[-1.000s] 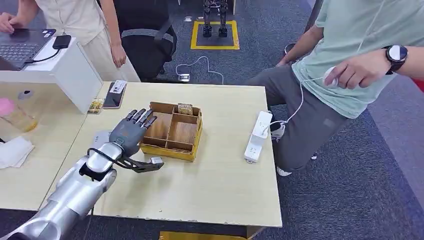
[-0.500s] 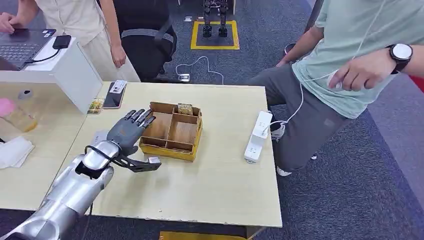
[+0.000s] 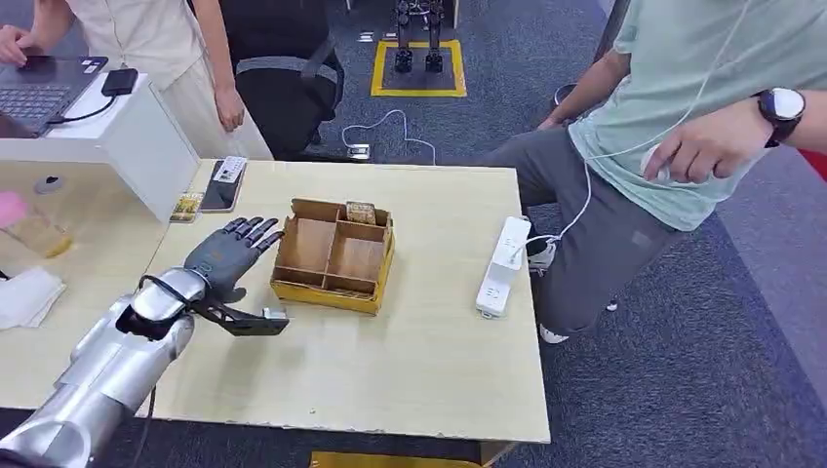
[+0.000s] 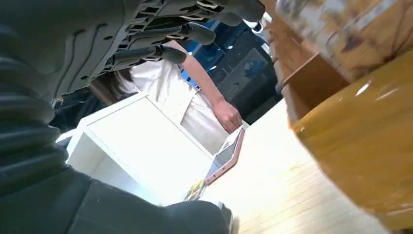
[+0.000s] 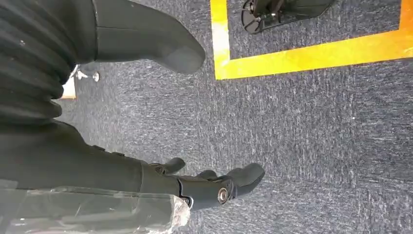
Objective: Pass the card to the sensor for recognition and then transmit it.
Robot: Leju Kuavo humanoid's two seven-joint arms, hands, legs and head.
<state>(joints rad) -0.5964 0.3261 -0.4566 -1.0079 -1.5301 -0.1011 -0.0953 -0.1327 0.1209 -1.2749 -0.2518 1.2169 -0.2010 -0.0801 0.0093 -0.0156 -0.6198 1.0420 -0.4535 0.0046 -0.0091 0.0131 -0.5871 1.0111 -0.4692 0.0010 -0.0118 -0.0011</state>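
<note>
My left hand point(image 3: 226, 253) hovers low over the wooden table point(image 3: 390, 341), fingers spread and holding nothing, just left of a yellow-walled wooden tray point(image 3: 336, 255). A small patterned card point(image 3: 361, 213) stands in the tray's far compartment. Another small card point(image 3: 185, 206) lies flat near the table's far left, beside a dark flat device point(image 3: 222, 183) with a pink rim. The left wrist view has my fingers point(image 4: 160, 34) apart, the tray wall point(image 4: 360, 136) close by, and the device point(image 4: 225, 156) and flat card point(image 4: 195, 191) beyond. My right hand point(image 5: 122, 168) hangs over the carpet, fingers apart and empty.
A white box point(image 3: 137, 136) stands at the table's far left corner with a person behind it. A white power strip point(image 3: 503, 265) lies at the right edge. A seated person point(image 3: 683, 127) is close to the right side. Another table point(image 3: 68, 283) adjoins on the left.
My left hand has drawn back leftward, from over the tray's left edge to the bare table beside it. The seated person's hand shifted slightly.
</note>
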